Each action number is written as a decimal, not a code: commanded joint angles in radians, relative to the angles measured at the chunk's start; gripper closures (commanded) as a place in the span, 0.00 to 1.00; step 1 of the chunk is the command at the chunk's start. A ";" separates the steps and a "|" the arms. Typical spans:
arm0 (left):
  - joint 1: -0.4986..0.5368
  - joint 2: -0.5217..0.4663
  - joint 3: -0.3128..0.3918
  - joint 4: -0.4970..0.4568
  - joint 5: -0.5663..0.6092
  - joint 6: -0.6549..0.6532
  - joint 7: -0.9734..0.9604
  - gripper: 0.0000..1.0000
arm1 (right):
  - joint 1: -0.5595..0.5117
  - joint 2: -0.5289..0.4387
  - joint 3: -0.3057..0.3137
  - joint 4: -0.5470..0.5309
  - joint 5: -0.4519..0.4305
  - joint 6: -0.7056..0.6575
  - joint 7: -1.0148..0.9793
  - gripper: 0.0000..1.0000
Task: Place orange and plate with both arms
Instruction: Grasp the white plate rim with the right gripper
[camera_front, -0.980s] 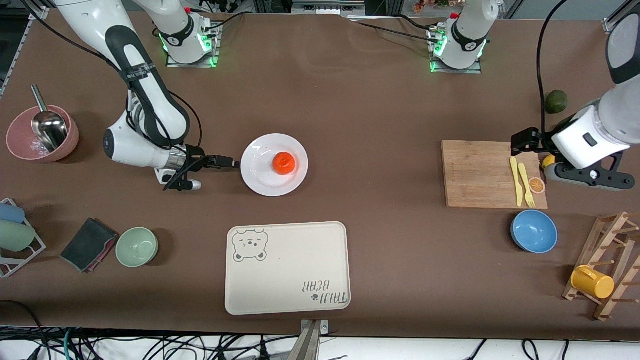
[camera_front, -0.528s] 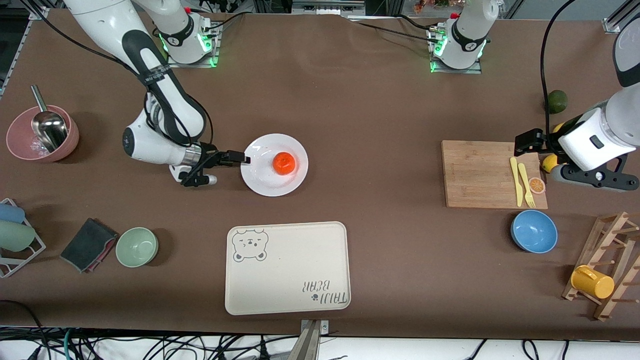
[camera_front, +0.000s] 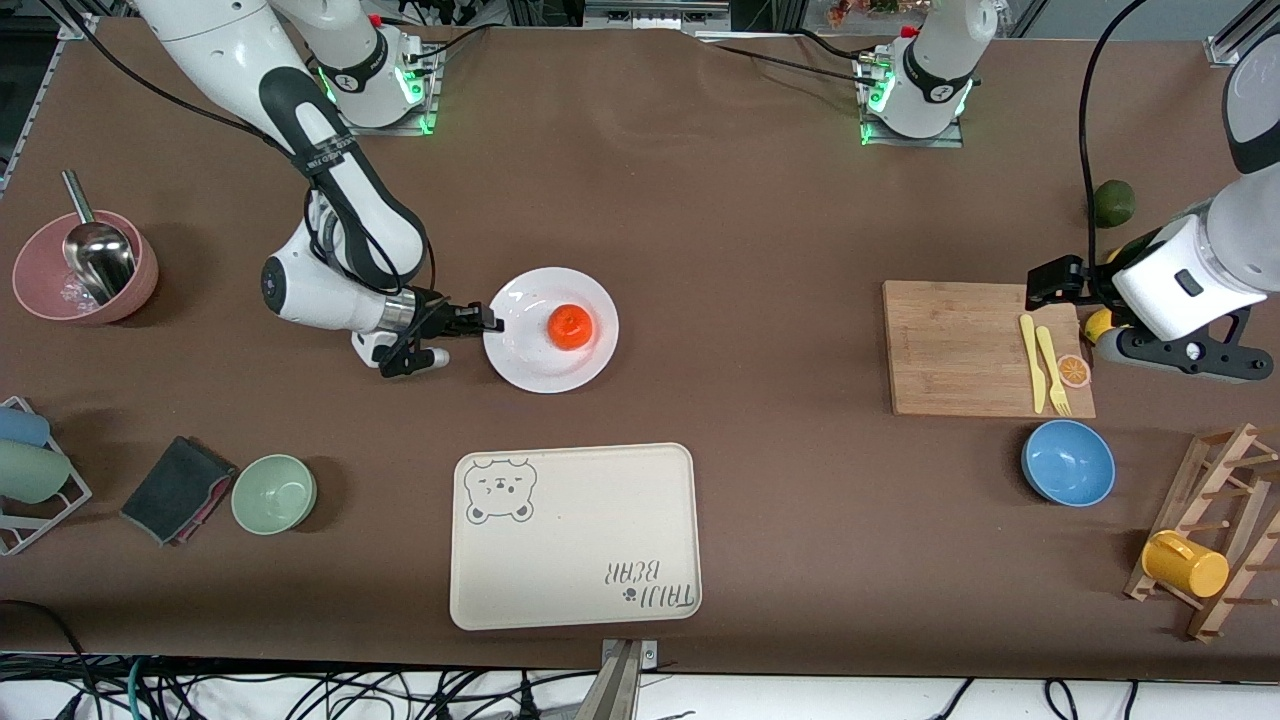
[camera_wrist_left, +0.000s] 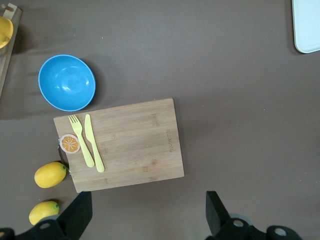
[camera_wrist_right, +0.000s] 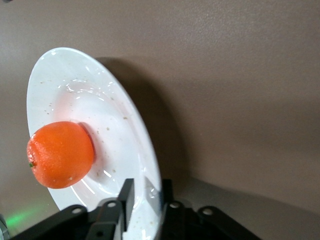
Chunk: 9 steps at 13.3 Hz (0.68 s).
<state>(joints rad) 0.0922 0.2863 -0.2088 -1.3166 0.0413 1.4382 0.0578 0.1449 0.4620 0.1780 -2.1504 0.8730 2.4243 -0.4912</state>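
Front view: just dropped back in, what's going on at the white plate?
The right claw is closing its fingers on the rim of the round glossy white plate, at the edge toward the right arm's end of the table. The small reddish-orange fruit sits on the plate. The left claw waits open above the table beside the bamboo cutting board, holding nothing.

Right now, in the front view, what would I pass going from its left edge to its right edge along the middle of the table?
Pink bowl with a metal scoop → right gripper, jaws on the plate's rim → plate → orange → cutting board → yellow knife → orange slice → left gripper, waiting.
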 joint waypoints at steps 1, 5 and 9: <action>0.004 -0.013 -0.003 -0.013 -0.017 -0.009 0.017 0.00 | -0.014 0.001 0.003 0.006 0.026 0.006 -0.061 1.00; 0.004 -0.013 -0.003 -0.013 -0.017 -0.016 0.017 0.00 | -0.040 0.007 0.001 0.018 0.029 0.001 -0.069 1.00; 0.003 -0.013 -0.004 -0.013 -0.017 -0.018 0.017 0.00 | -0.077 0.007 0.000 0.084 0.165 -0.072 -0.084 1.00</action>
<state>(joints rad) 0.0918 0.2863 -0.2117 -1.3169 0.0413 1.4295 0.0578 0.0858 0.4592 0.1764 -2.1109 0.9743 2.3920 -0.5464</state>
